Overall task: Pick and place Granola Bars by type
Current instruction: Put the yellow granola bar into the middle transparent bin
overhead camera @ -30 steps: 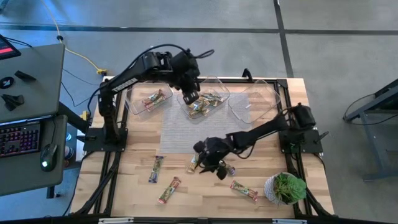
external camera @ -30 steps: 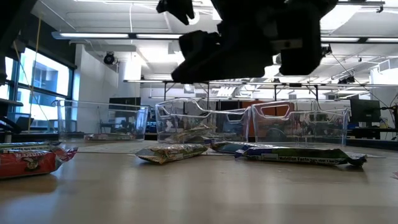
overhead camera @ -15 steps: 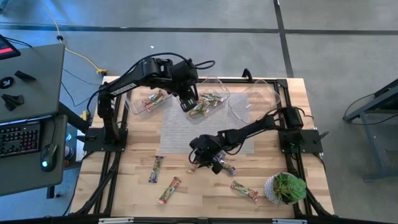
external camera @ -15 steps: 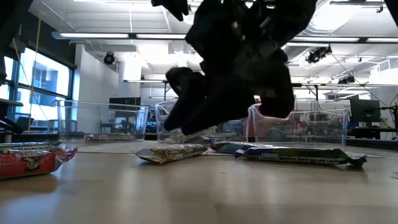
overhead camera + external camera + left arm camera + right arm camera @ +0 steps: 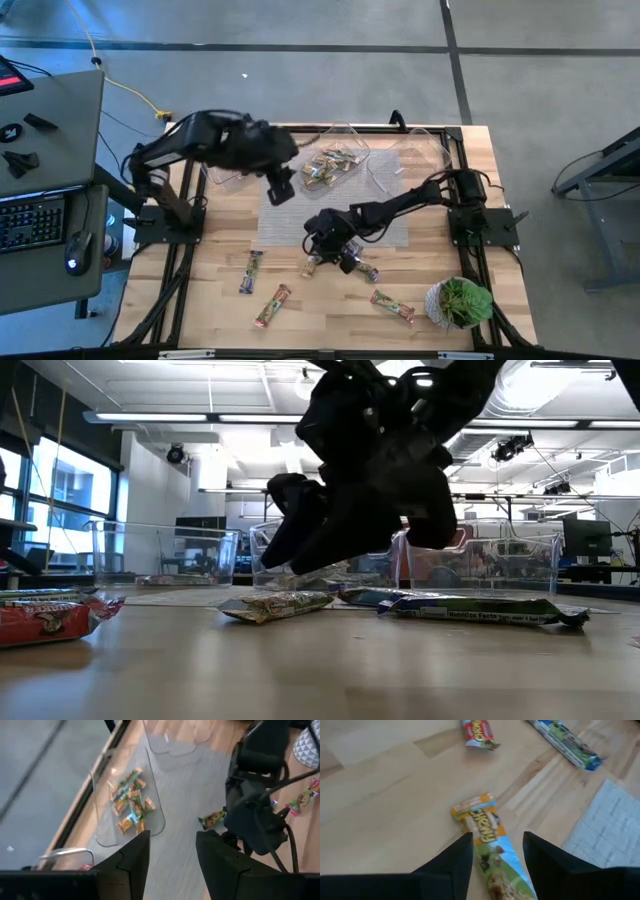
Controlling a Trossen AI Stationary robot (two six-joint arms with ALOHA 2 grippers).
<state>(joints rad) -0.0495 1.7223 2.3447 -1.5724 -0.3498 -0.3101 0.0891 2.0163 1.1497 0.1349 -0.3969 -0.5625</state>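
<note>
A green-tan granola bar [image 5: 487, 840] lies flat on the wood, also seen in the high view as the green-tan bar [image 5: 312, 265]. My right gripper [image 5: 497, 837] hovers just above it, open, one finger on either side of its nearer part. In the low view the right gripper [image 5: 330, 530] hangs above that bar [image 5: 278, 605]. My left gripper [image 5: 280, 190] is open and holds nothing, over the grey mat [image 5: 300, 215]. A middle tub [image 5: 335, 165] holds several green-tan bars. Purple [image 5: 362, 270], blue [image 5: 250, 272] and two red-orange bars [image 5: 272, 305] [image 5: 392, 307] lie on the wood.
A left tub [image 5: 225, 170] holds a red-orange bar, and a right tub [image 5: 410, 160] stands at the far edge. A potted plant [image 5: 458, 300] sits at the near right corner. Bare wood lies between the scattered bars near the front.
My left gripper has drawn away from above the middle tub, toward the near and left side, and now hangs over the mat. My right gripper has moved left and down toward the green-tan bar and has tipped its fingers downward. No bar has moved.
</note>
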